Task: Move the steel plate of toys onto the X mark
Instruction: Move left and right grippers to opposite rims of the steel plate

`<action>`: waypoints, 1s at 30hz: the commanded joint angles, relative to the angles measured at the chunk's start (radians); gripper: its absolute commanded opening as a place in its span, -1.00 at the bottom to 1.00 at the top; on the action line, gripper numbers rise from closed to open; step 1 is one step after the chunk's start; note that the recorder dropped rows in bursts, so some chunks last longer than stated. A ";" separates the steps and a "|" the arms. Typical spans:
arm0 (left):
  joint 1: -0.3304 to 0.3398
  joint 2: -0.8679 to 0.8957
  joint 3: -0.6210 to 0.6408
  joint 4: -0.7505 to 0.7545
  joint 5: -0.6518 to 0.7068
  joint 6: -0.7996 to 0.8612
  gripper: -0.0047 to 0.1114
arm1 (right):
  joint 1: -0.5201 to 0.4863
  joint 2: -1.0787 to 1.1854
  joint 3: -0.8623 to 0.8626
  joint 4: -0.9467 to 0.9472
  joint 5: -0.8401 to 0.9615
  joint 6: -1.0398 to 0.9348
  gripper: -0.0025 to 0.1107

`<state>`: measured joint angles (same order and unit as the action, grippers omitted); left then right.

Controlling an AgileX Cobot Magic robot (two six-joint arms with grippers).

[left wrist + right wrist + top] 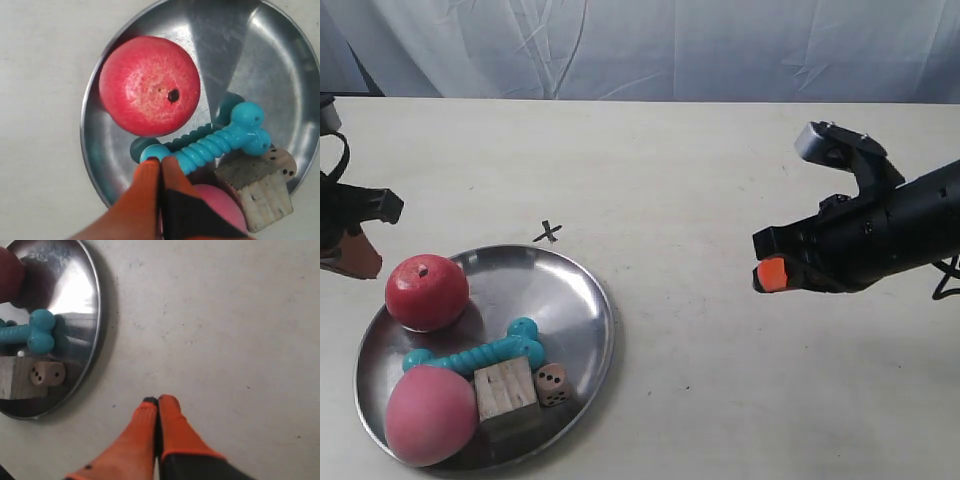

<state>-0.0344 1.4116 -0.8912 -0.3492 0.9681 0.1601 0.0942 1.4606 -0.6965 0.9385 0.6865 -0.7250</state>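
Nearest, toys: the pink ball [430, 414], wooden cube [505, 390] and die [552, 383] crowd the near side of the dish. The teal bone [475, 352] lies across the middle and the red apple [427, 292] sits behind it. All are loose, so they likely need a level, gentle carry.
Steel plate [570, 300]: flat on the pale table [720, 180], its far right part bare.
Left gripper [161, 162]: orange fingers pressed together and holding nothing, poised over the bone's end inside the rim. It touches nothing. It looks placed to work the plate from the apple's side.
Obstacle: the apple and ball sit close to that rim, leaving little room for a pinch.
X mark [549, 234]: just beyond the plate's far rim, uncovered, with nothing between them. The shift needed looks short.
Right gripper [157, 401]: fingers closed and empty, above bare table well apart from the plate, probably waiting.
Backdrop: white cloth [670, 50].
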 commanded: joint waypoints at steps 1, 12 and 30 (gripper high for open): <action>0.064 -0.053 0.055 -0.023 -0.006 -0.010 -0.92 | 0.000 0.018 -0.007 0.011 0.004 -0.035 -0.96; 0.173 -0.126 0.318 -0.173 -0.246 -0.012 -0.92 | 0.000 0.021 -0.007 0.018 -0.026 -0.088 -0.96; 0.173 -0.028 0.333 -0.031 -0.396 -0.007 -0.92 | 0.058 0.212 -0.007 0.185 -0.046 -0.187 -0.21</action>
<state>0.1354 1.3360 -0.5608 -0.3791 0.5864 0.1579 0.1499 1.6439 -0.6986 1.0956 0.6555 -0.8990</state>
